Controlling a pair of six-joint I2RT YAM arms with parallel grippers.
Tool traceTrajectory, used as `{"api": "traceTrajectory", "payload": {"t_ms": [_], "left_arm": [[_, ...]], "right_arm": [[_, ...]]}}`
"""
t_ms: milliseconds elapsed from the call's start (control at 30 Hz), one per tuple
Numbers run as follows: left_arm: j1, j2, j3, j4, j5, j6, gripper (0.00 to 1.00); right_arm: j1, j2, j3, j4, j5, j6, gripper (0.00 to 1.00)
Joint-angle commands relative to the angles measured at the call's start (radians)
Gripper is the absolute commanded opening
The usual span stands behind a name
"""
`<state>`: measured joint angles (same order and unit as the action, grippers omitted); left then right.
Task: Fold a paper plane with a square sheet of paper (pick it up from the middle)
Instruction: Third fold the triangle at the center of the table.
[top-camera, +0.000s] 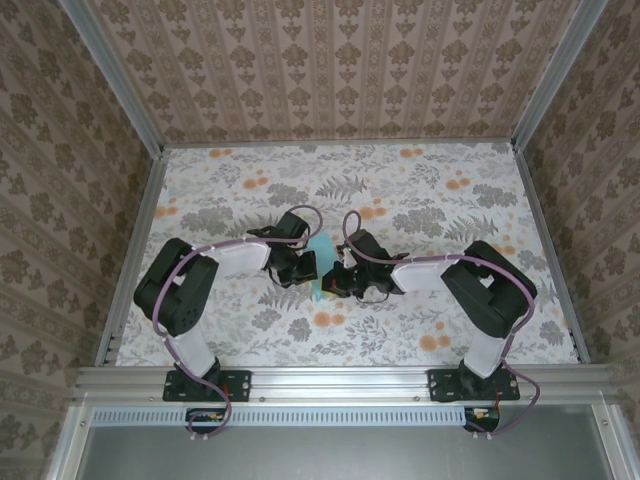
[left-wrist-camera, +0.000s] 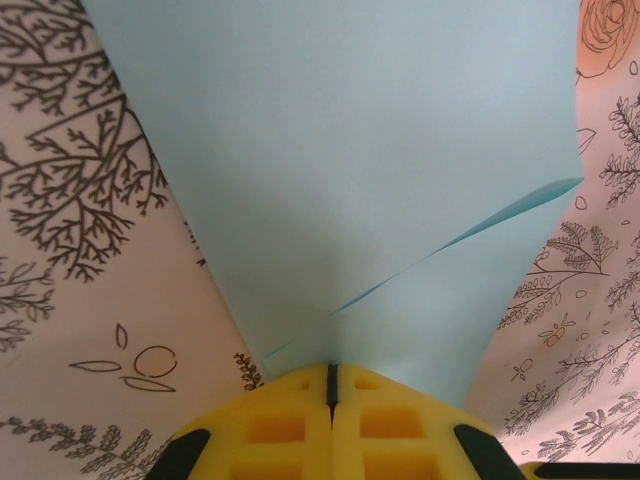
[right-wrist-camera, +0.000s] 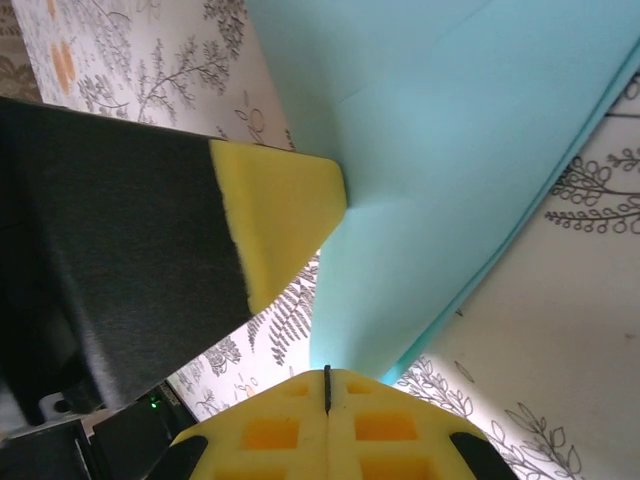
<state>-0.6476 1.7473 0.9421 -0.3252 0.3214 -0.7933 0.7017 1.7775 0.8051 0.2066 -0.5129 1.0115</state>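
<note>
**Both hands pressing on the paper, plane only part-folded**

Right at the left hand (left-wrist-camera: 331, 385), the sheet of paper (left-wrist-camera: 350, 170) passes under the closed tips, which press on it. Just beyond the tips a loose edge runs slantwise across the turquoise, one layer over another. The sheet widens away from the hand, and the floral bench (left-wrist-camera: 80, 250) shows on either side.

The right hand (right-wrist-camera: 326, 385) is likewise shut and pressing on the paper. The sheet rises from its tips and spreads away to the far right, where stacked layers show along the edge. Just left of these tips, the left hand's yellow tip touches the same sheet.

From above, the two hands meet almost tip to tip with the paper between them.

I judge the job early to midway. The sheet is under the tips and at least one fold looks made, but there is no finished dart. The nose is folded to a point; the wing folds seem left to do. I cannot tell whether the paper is lifted clear of the bench.
</note>
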Motion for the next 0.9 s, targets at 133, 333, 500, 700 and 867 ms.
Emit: {"api": "traceTrajectory", "payload": {"t_ms": [133,333,500,700,867], "left_arm": [[-0.003,0.047,-0.054,-0.121,-0.077,-0.018,0.0],[-0.003,0.049,-0.053,-0.127,-0.085,-0.021,0.0],[-0.003,0.049,-0.054,-0.126,-0.086,-0.021,0.0],[-0.003,0.049,-0.054,-0.126,-0.087,-0.02,0.0],[-0.002,0.05,-0.054,-0.126,-0.087,-0.021,0.0]], "right_arm": [[0.023,0.062,0.022,-0.011,-0.05,0.0,0.01],[0.03,0.048,0.006,-0.027,-0.049,-0.013,0.01],[0.031,-0.012,0.003,-0.028,-0.02,-0.03,0.01],[0.049,0.015,0.036,-0.038,-0.023,-0.043,0.02],[0.072,0.065,0.05,-0.054,-0.015,-0.042,0.02]]}}
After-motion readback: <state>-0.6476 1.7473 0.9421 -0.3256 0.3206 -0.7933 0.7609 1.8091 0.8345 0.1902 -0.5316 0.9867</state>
